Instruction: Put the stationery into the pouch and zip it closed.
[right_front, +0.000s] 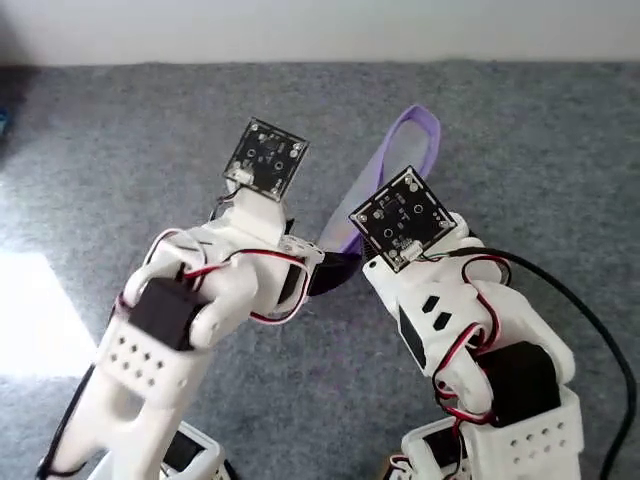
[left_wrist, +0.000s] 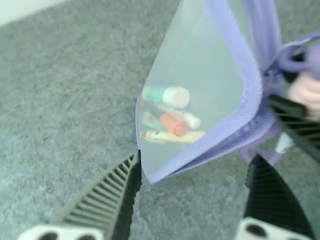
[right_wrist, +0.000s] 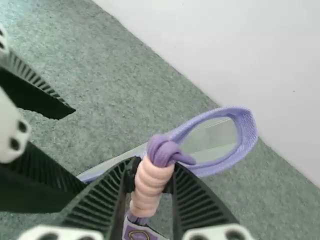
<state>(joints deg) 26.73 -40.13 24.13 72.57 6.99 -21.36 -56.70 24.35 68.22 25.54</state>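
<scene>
Honestly, the worry is the left claw (left_wrist: 196, 161). Its jaws stand wide apart, with the bottom corner of the pouch (left_wrist: 200, 75) lying in the gap between them but not pinched. The stationery (left_wrist: 170, 117) is inside, bunched just ahead of that claw's tips behind the see-through wall. The right claw (right_wrist: 154, 167) is clamped tight on the pink beaded pull (right_wrist: 149, 187), and the pouch's purple rim loops away beyond its tips. I'd say that if this claw tugs now, nothing anchors the far end, so the whole pouch would slide over the grey mat (left_wrist: 60, 100) instead of the zip running. The beads could also slip from the grip. How far the zip is closed I can't make out.
</scene>
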